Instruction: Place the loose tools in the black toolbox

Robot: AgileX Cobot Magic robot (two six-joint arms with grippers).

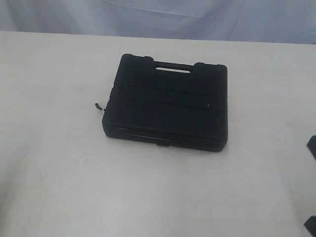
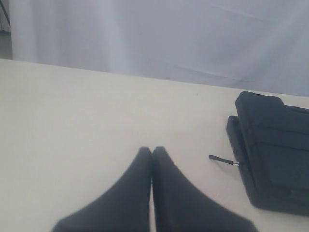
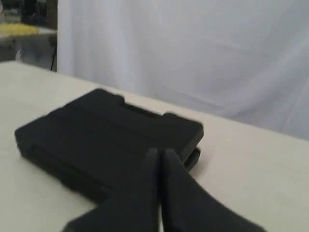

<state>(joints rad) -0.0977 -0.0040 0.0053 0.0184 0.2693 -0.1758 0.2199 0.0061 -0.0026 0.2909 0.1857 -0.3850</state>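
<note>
Closest in, the left gripper (image 2: 152, 151) hangs some way above the bare table (image 1: 59, 173), well to the left of the case. Its two dark fingers are pressed together with nothing between them. The right gripper (image 3: 158, 152) is shut the same way, fingers meeting and empty, and looks across one corner of the case. Neither touches anything. I judge they are keeping clear because nothing is left out to pick up.

Farther in, near the middle of the table, lies the black toolbox (image 1: 168, 106). It is flat, with its two halves folded shut. A latch (image 1: 163, 143) is on the near edge and the slot handle (image 1: 173, 69) is on the far edge. A thin black pin (image 1: 100, 106) with a pale tip pokes out of its left side onto the table. I cannot tell what it belongs to, and it may be caught in the seam.

No knife, tape measure, tape roll or pliers shows in any view. They are probably inside the case, so the task looks close to done.

Beyond the far table edge hangs a pale cloth (image 1: 197, 15).
</note>
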